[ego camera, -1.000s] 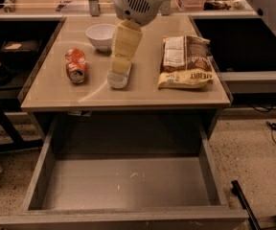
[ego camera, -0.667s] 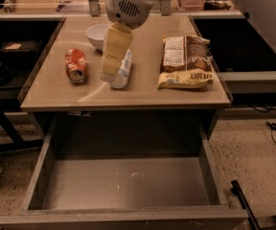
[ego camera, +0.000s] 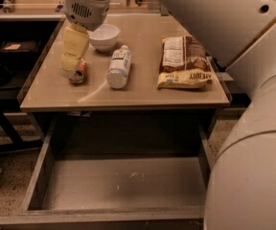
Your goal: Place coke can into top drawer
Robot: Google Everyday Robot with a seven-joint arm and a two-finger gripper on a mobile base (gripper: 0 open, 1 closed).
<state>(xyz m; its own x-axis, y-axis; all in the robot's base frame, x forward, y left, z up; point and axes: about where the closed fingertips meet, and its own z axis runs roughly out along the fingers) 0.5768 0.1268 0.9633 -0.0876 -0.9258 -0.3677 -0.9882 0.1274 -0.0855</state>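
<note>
Coke can: you find it at the left of the frame, on the table near its left edge, not in the drawer.
Can's lie: on its side, silver end turned toward the lower edge of the frame; the long axis runs up the frame, away from the table's front edge. Much of its body is hidden from you by the claw.
Gripper: upper left of the frame, its pale yellow claw hanging below the grey wrist housing and in front of the can's upper side in view.
Claw state: you cannot tell whether it is open, closed or gripping; it overlaps the can in view, and whether it touches it is not plain.
Top drawer: pulled out across the lower part of the frame, below the table's front edge, its scuffed grey bottom showing.
White bottle: lying on its side just right of the can, apart from it.
White bowl: behind the bottle, beside the wrist housing.
Snack bags: right side of the table, well apart from the can.
</note>
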